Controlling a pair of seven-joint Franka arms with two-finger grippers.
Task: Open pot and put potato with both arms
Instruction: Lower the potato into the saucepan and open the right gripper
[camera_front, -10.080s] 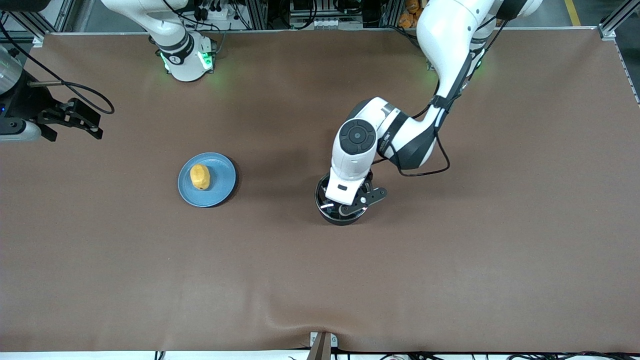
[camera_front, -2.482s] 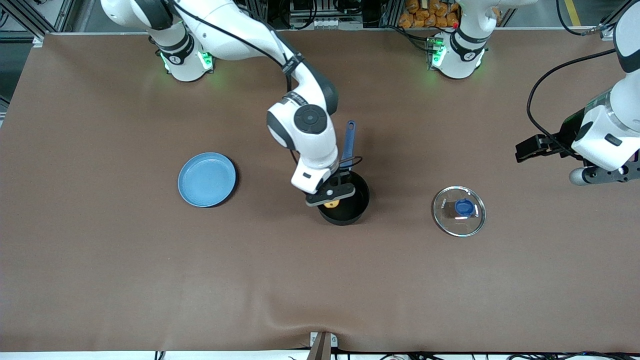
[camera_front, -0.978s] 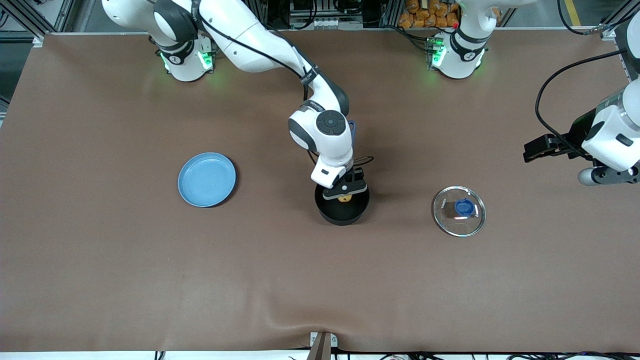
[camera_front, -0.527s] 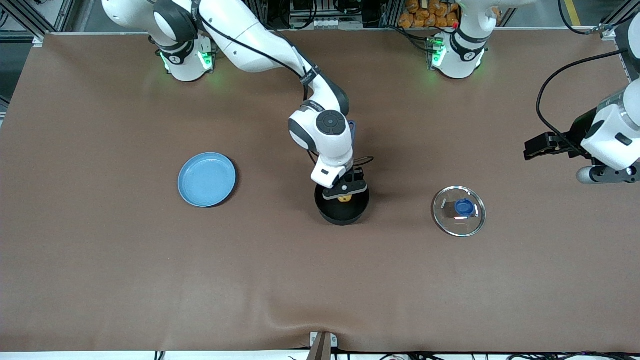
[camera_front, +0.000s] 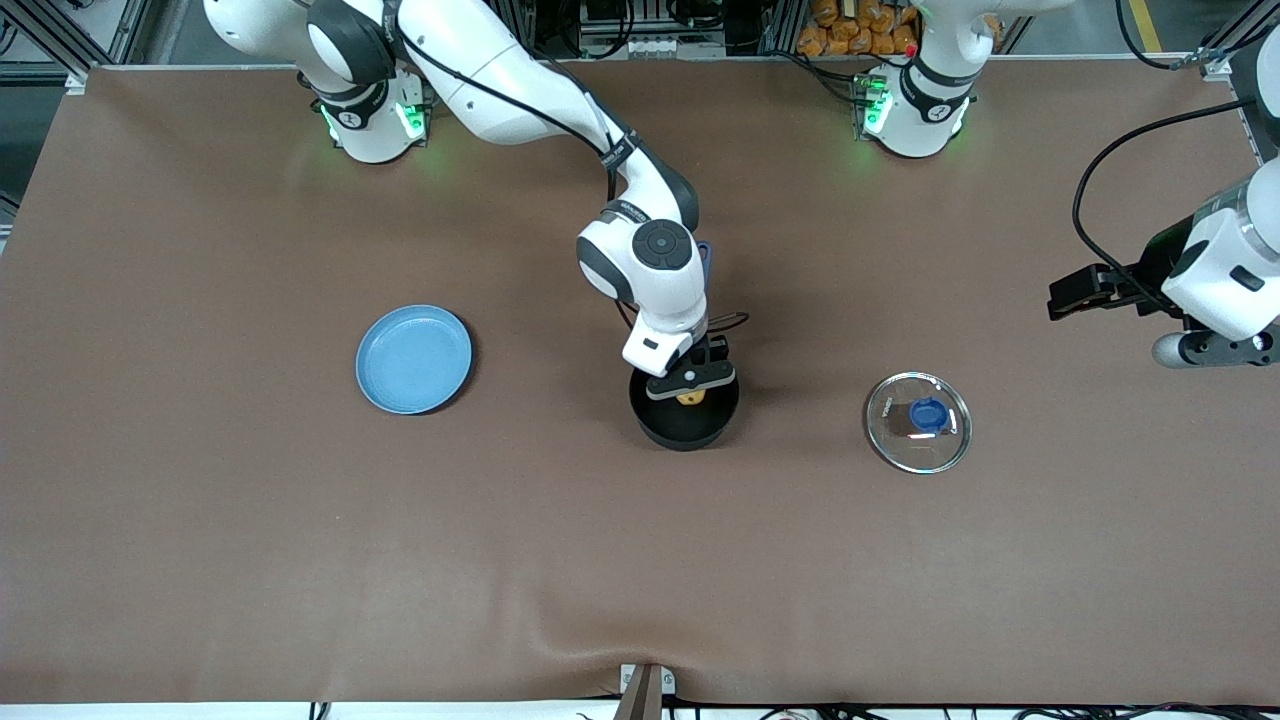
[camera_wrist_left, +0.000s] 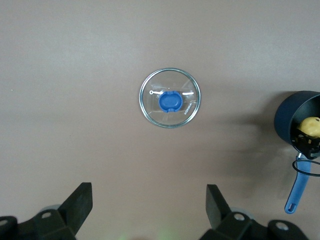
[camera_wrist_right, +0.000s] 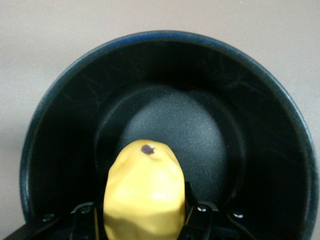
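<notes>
Right gripper (camera_front: 689, 394) fingers clamped on potato (camera_wrist_right: 144, 192), pot (camera_wrist_right: 165, 125) floor below fingers; early release risks bounce. Left gripper (camera_wrist_left: 148, 210) fingers apart, waiting above lid (camera_wrist_left: 170, 98).

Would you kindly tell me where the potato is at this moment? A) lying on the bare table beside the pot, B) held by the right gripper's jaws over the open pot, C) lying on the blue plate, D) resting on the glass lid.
B: the right wrist view shows the potato clamped in the right gripper above the bottom of the open pot.
</notes>
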